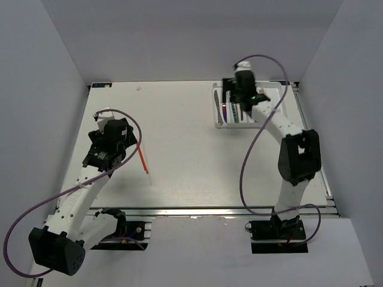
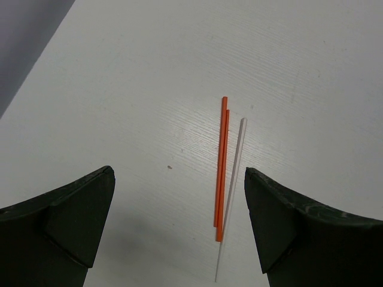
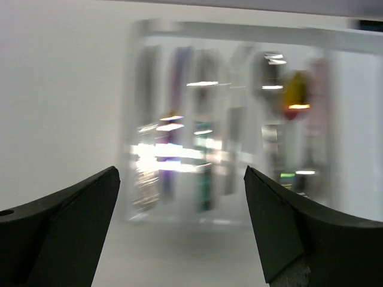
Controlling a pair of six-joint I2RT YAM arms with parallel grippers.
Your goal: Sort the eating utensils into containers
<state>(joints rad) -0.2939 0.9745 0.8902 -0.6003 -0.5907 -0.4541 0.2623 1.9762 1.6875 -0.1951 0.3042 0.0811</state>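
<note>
Under the left arm, two orange chopsticks and one pale chopstick lie flat and close together on the tabletop, before spread, empty jaws. Over the white cutlery tray, which holds other utensils, the right jaws are also spread and empty. Such thin sticks may slip, or only one may come up, if the pinch closes off-centre. No writing can be read.

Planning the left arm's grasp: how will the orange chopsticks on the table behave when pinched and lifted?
The orange chopsticks look thin and straight, so probably stiff and light. Lying flat on the smooth table, they may roll or slip away. The two seem to touch, so one pinch might take both.
</note>
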